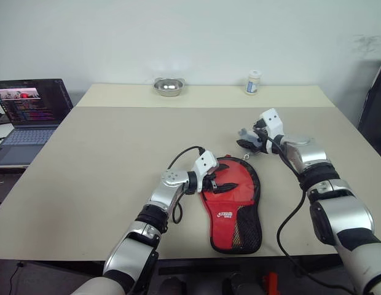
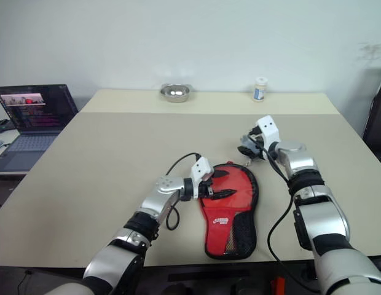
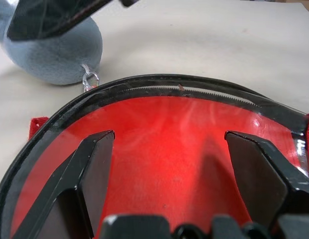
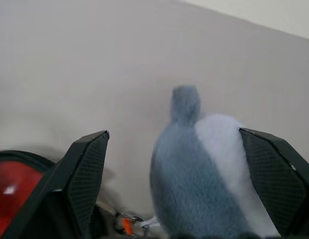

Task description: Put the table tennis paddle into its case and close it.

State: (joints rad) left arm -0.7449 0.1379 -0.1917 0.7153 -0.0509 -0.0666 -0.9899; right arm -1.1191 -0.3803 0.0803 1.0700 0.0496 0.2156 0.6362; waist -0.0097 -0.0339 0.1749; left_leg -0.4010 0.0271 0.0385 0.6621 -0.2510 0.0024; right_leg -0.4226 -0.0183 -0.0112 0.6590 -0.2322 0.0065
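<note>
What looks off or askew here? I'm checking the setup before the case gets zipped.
Nothing is spilled or damaged. The case lies flat near the table front edge with the red paddle inside. One oddity: a grey plush charm hangs off its zipper, between the open right gripper fingers. The open left gripper rests over the case.

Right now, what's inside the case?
Through the clear front of the case, a red face fills the round end, likely the table tennis paddle. The logo panel and mesh pocket cover the narrow end, so any handle is hidden.
</note>
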